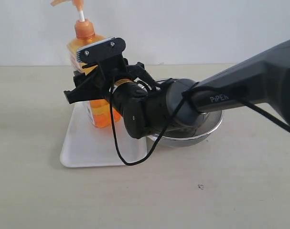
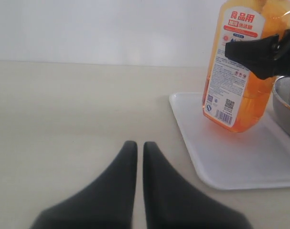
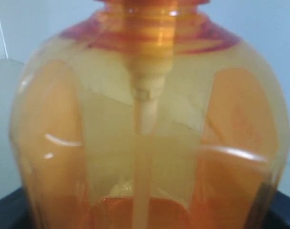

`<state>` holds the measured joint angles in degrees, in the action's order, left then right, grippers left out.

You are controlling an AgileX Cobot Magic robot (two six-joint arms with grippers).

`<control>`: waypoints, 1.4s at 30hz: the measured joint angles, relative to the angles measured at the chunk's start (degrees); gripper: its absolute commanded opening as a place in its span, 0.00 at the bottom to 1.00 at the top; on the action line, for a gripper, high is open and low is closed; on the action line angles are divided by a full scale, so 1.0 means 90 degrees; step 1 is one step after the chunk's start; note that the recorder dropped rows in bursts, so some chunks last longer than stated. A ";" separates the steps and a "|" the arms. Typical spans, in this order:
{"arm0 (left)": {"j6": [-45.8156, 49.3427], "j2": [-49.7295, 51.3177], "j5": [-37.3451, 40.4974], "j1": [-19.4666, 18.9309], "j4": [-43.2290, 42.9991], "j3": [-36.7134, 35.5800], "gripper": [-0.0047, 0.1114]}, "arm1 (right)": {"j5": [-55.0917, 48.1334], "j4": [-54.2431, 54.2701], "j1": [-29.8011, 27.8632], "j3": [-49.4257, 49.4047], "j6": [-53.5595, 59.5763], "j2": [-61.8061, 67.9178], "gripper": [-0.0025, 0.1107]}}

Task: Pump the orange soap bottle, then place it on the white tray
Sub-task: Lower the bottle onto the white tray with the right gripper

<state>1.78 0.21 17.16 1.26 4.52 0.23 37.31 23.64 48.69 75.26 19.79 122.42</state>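
The soap bottle (image 1: 100, 114) stands on the white tray (image 1: 87, 149), near the tray's back edge. The right gripper (image 1: 90, 71) has its jaws closed on the bottle's sides. The left gripper (image 2: 139, 145) is closed and holds nothing, over the tabletop (image 1: 230, 191), which is pale and smooth. A steel bowl (image 1: 202, 134) sits just beside the tray's right edge. A plain white wall (image 1: 192, 28) is behind.

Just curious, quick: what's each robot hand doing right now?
Left gripper: closed, holding nothing.
Right gripper: jaws closed on the bottle.
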 measured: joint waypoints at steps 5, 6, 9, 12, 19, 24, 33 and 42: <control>0.0000 0.0000 0.0000 0.0000 0.0000 0.0000 0.08 | -0.0010 0.0123 0.0000 0.0000 0.0065 0.0000 0.02; 0.0000 0.0000 0.0000 0.0000 0.0000 0.0000 0.08 | -0.0010 0.0123 0.0000 0.0000 0.0076 0.0000 0.02; 0.0000 0.0000 0.0000 0.0000 0.0000 0.0000 0.08 | -0.0010 0.0123 0.0000 0.0000 0.0076 0.0000 0.02; 0.0000 0.0000 0.0000 0.0000 0.0000 0.0000 0.08 | -0.0010 0.0123 0.0000 0.0000 0.0076 0.0000 0.02; 0.0000 0.0000 0.0000 0.0000 0.0000 0.0000 0.08 | -0.0010 0.0134 0.0000 0.0000 0.0089 0.0000 0.02; 0.0000 0.0000 0.0000 0.0000 0.0000 0.0000 0.08 | -0.0010 0.0134 0.0000 0.0000 0.0089 0.0000 0.02; 0.0000 0.0000 0.0000 0.0000 0.0000 0.0000 0.08 | 0.0002 0.0167 0.0000 0.0000 0.0103 0.0000 0.02; 0.0000 0.0000 0.0000 0.0000 0.0000 0.0000 0.08 | 0.0038 0.0242 0.0000 0.0000 -0.0131 0.0000 0.41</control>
<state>1.78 0.21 17.16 1.26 4.52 0.23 37.65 25.82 48.69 75.26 18.62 122.42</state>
